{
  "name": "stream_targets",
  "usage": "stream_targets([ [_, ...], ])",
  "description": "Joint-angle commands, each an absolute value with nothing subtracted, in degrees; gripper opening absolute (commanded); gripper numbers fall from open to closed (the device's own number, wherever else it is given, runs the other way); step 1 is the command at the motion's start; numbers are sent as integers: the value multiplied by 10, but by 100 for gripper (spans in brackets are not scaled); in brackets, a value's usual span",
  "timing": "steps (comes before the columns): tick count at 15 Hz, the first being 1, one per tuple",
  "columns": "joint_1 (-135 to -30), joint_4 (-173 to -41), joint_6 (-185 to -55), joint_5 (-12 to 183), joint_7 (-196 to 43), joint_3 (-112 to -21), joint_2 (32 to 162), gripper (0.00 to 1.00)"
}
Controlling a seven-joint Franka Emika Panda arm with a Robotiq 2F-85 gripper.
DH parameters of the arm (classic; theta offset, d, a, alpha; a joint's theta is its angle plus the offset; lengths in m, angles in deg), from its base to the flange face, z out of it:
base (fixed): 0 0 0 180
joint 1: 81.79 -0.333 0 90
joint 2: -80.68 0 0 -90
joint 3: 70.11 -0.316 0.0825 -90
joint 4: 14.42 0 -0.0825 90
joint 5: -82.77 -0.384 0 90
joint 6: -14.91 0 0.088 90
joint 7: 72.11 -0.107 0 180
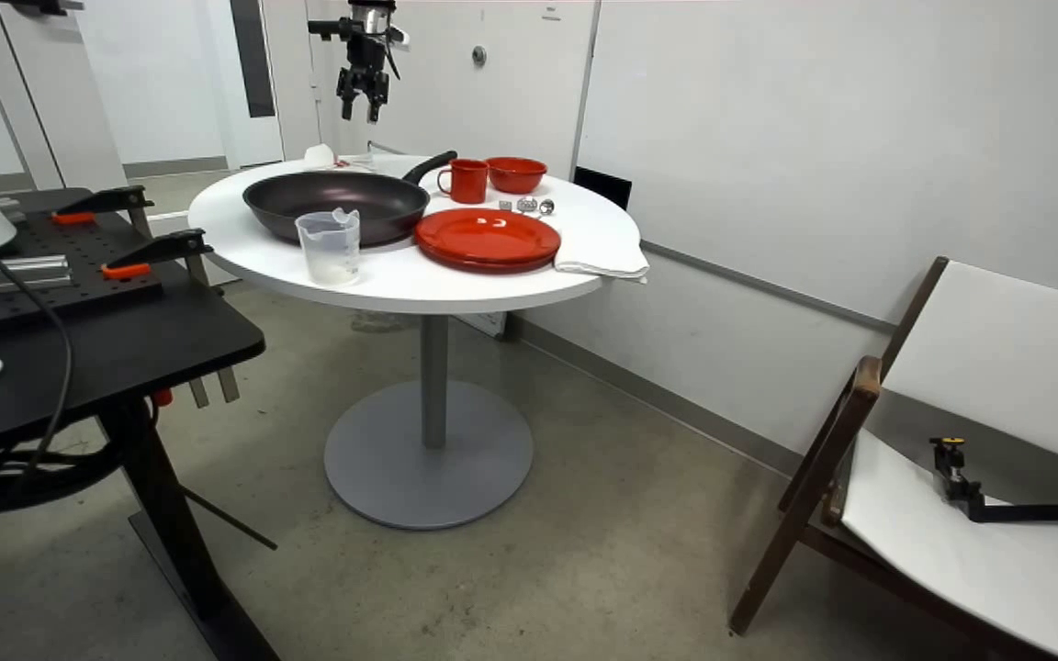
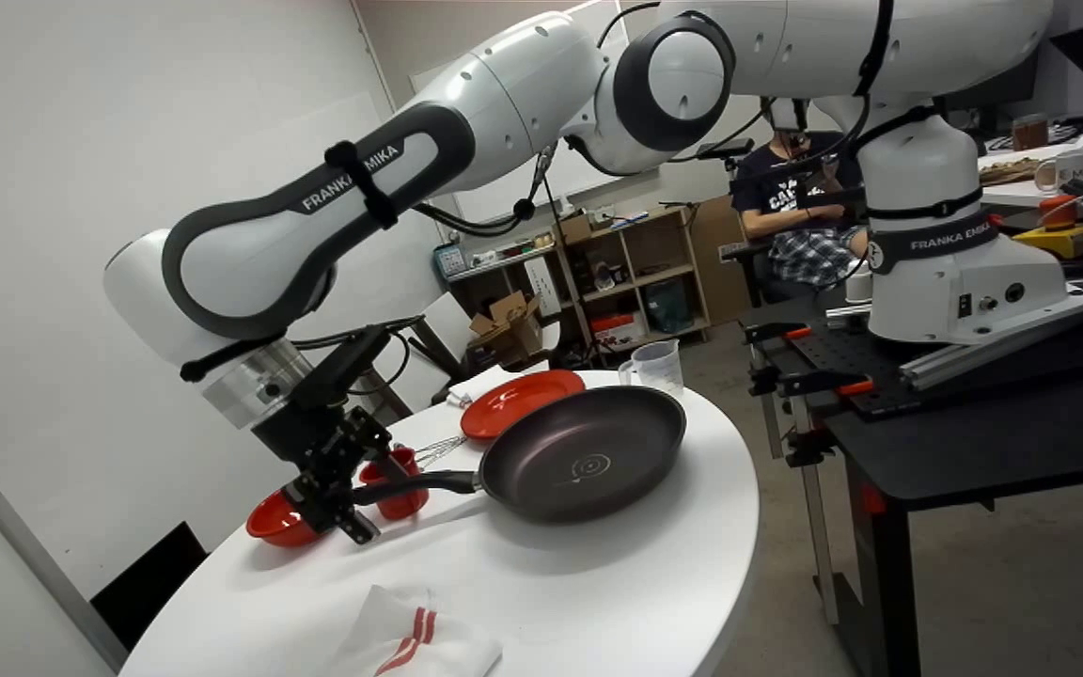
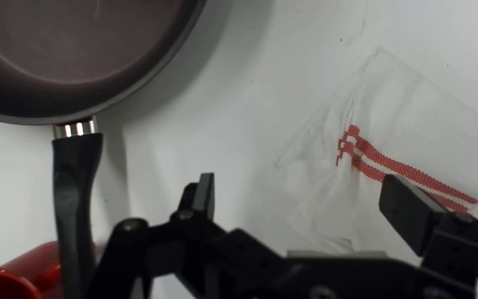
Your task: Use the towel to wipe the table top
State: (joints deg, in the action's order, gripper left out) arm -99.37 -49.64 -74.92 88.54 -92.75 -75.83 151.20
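Towel (image 3: 409,133) is lying crumpled on the round white table top (image 3: 230,137), below the gripper (image 3: 298,189) and off to one side of it. Seen from the wrist, the towel's near edge is falling within the gap between the two fingers (image 3: 407,209), while its bulk is spreading beneath and past the finger at the right of that view. The coming move is probably turning on this offset: the gripper is likely needing to go lower and to shift toward the towel before pinching a fold. No clear long axis is showing in the crumple; the red stripes (image 3: 388,163) are running at a slant to the line joining the fingers.

In both exterior views the gripper is hanging above the table top, its jaws spread wide and grasping nothing. On its opposite side a dark pan (image 3: 77,41) is sitting, its handle (image 3: 73,187) passing close to a red mug (image 3: 40,261), so drifting that way is likely risking a knock. Well apart from the gripper, on the far side of the red plates (image 1: 488,239), a folded white cloth (image 1: 604,259) is lying; the crumpled one is seeming the likelier for wiping.
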Motion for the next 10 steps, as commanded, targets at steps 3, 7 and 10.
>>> stream_targets([
  [3, -960, -519, -723, 884, -948, -747, 1453, 100],
  [7, -937, -538, -733, 877, -983, -747, 1420, 100],
  [10, -912, -568, -741, 867, -982, -756, 1391, 100],
])
